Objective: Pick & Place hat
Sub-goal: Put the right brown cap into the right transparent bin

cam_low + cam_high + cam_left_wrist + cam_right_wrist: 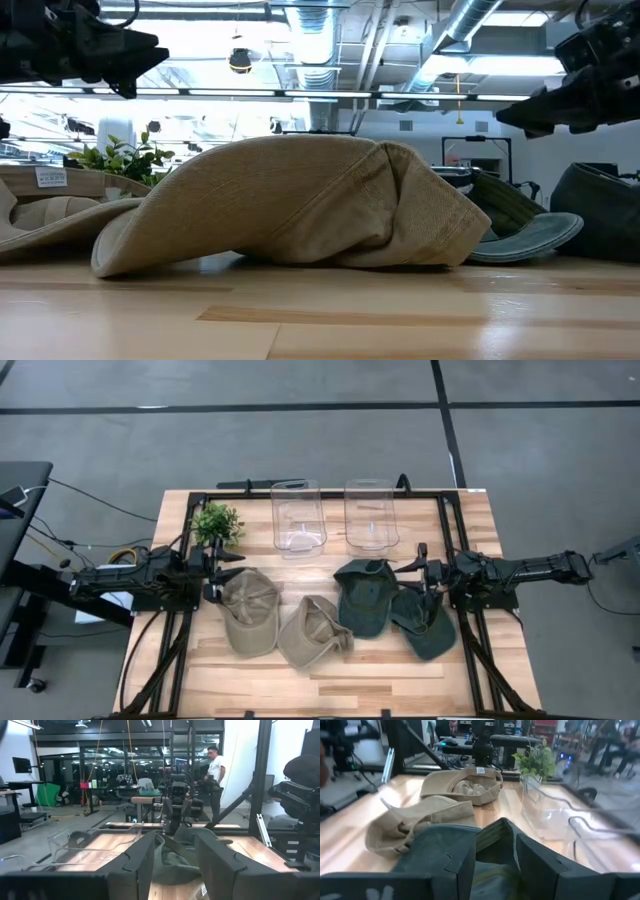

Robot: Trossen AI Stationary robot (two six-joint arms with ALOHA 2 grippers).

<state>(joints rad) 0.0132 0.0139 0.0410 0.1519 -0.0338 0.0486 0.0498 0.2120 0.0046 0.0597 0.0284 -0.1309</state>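
Four caps in a row on the wooden table (400, 670). Landmark: middle tan cap (312, 631). Second tan cap (250, 610) to its left, touching; two green caps (368, 596) to its right. Left gripper (218, 573) hovers at the second tan cap's far-left edge, fingers apart, empty. Right gripper (426, 570) above the green caps, fingers apart. Two clear bins (298, 515) and a small plant (216, 524) farther back.

Tan and green hats on pale wood

Two tan hats (250, 610) (312, 630), two dark green hats (363, 595) (428, 622), clear bins (298, 515), a green plant (216, 523).
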